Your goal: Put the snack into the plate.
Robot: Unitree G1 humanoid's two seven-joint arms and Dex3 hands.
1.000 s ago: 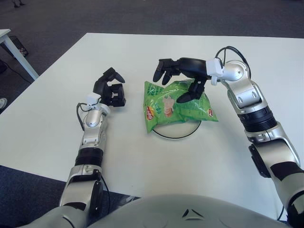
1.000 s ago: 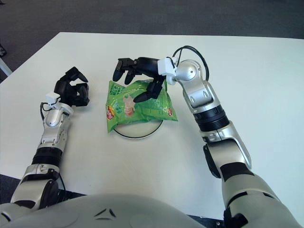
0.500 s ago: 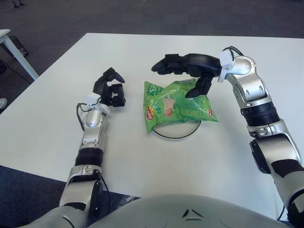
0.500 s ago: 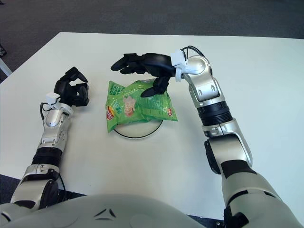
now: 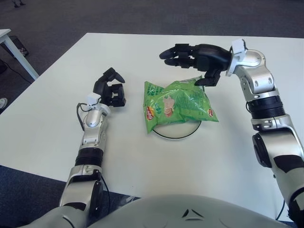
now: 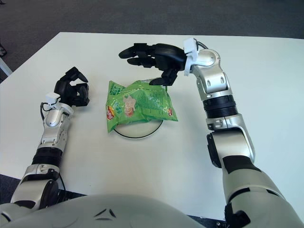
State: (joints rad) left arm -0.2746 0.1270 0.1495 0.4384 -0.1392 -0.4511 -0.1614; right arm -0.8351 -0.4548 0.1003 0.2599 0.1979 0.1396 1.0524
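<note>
The green snack bag (image 5: 178, 104) lies across the plate (image 5: 176, 132) mid-counter (image 5: 142, 161), overhanging its rim at the back and left; a nudge from the right hand (image 5: 197, 59), spread empty just above, could slide it off. The left hand (image 5: 110, 89) shows curled, empty, beside the bag's left. Count: one bag, one plate, two hands.

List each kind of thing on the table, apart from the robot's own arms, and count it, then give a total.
Green snack bag: 1
Plate under the bag: 1
Total: 2
</note>
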